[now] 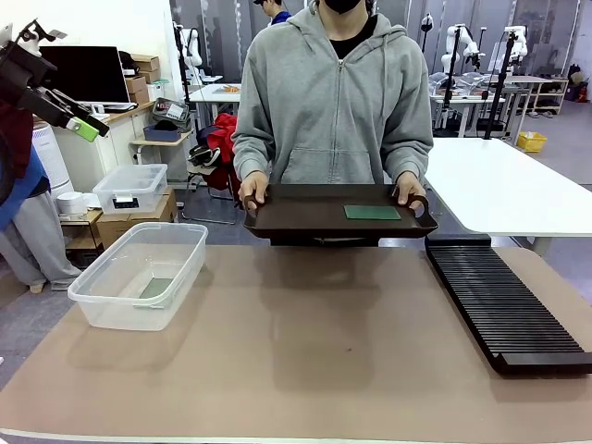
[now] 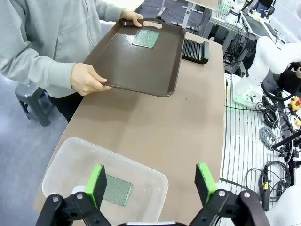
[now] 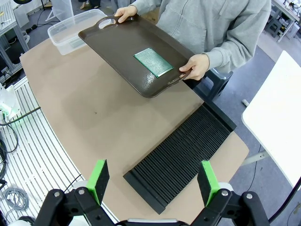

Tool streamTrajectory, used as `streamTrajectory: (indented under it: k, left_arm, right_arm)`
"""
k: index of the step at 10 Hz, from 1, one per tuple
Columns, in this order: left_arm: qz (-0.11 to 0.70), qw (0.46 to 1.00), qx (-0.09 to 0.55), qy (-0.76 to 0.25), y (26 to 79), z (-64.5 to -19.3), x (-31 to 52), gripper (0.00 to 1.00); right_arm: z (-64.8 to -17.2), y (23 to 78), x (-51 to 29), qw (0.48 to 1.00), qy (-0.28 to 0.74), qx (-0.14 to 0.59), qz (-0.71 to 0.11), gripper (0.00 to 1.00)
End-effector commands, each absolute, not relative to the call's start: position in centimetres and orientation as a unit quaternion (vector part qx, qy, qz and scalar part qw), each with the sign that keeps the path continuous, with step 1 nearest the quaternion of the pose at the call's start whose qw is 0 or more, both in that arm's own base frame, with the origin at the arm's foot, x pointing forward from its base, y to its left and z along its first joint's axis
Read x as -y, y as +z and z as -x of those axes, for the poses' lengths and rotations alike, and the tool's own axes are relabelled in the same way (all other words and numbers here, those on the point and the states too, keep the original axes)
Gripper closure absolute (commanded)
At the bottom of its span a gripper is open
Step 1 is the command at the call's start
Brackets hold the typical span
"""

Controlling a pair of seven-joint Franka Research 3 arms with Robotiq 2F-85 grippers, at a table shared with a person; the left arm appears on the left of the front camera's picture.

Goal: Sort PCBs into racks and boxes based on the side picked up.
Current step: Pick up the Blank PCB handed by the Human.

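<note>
Across the tan tabletop [image 1: 305,351], a wide open stretch of surface lies between a clear plastic box [image 1: 111,310] near the left edge and a long black slotted rack [image 1: 504,310] running along the right edge.

At the far edge stands a person [image 1: 333,102] in a grey hooded top. Both hands grip the end handles of a dark brown tray [image 1: 305,215]. The tray is held level, lifted a little off the tabletop, and the rack's far end sits just beside its right corner.

One green board [image 1: 372,212] lies flat on the tray's right half, near the handle. A second green board [image 1: 155,288] lies flat on the floor of the box.

The left tool [image 2: 150,181] hangs high above the box with its green-padded fingers spread wide, holding nothing. The board in the box appears just beside one finger pad and well below it. The right tool [image 3: 153,180] is likewise spread wide and empty, above the near end of the rack. The board on the tray is well apart from it, across the tabletop.

From the front, the board in the box is a dim green patch. The left wrist view shows a fine grid pattern on its upper face. The right wrist view shows a similar grid, with a plain green border, on the tray's board. It also shows a slatted metal bench top beyond the tabletop's near edge.
</note>
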State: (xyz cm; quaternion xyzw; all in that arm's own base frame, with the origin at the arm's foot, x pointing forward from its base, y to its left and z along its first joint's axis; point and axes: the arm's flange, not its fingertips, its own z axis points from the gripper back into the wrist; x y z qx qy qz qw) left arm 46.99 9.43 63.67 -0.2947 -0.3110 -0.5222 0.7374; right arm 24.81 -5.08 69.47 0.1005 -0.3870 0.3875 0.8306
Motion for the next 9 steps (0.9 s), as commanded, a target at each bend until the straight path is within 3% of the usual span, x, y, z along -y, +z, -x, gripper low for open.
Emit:
streamTrajectory:
  k: [1, 9]
  left_arm:
    - [0.295, 0.742, 0.309, -0.516, 63.8, -47.0, -9.5, 0.00]
    - [0.242, 0.792, 0.289, -0.480, 65.3, -46.2, -9.0, 0.00]
  right_arm:
    - [-24.8, 69.3, 5.1, 0.832, 0.388, 0.384, -0.102, 0.00]
    - [-24.8, 69.3, 5.1, 0.832, 0.388, 0.384, -0.102, 0.00]
